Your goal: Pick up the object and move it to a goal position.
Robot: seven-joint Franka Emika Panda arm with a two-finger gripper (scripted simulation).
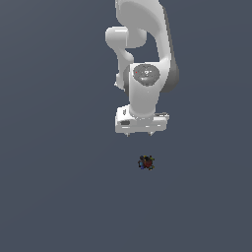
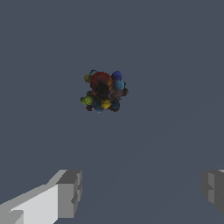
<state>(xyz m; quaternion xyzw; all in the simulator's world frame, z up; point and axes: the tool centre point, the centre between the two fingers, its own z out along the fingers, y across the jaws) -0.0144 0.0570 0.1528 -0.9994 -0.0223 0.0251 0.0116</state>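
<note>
Tool (image 1: 141, 134) spread wide, holding nothing, fingers (image 2: 65, 192) pointed down at the grey surface (image 1: 49, 197). Spread likely kept so as to straddle the target on descent. Object (image 1: 146, 162) lying on the surface, apart from the tool, slightly toward the exterior view's right of the tool's centre. Seen in the wrist view as a dark cluster (image 2: 104, 92) speckled red, blue, green and yellow, not yet between the fingers. Nothing else noted nearby; no obstruction seen. No goal marker visible. Pickup judged not yet begun.
</note>
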